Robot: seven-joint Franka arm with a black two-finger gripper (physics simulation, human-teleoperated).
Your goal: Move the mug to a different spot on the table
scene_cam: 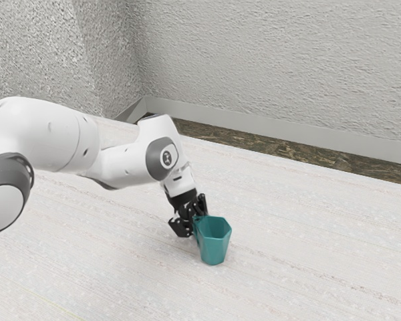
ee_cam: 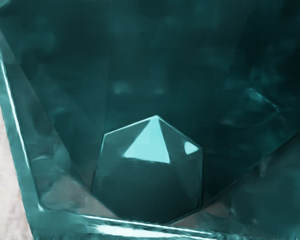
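Cannot tell the claw's [scene_cam: 187, 224] state, clamped or loose. Right against it, at the rim and just below: teal mug [scene_cam: 214, 242], seemingly resting on the table [scene_cam: 307, 254]. Risk of tipping or slipping out, given a hold on one thin wall and any fast sweep.

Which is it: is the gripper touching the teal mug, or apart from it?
Cannot tell. In the exterior view the gripper overlaps the mug at its rim with no gap showing, but the contact itself is hidden.
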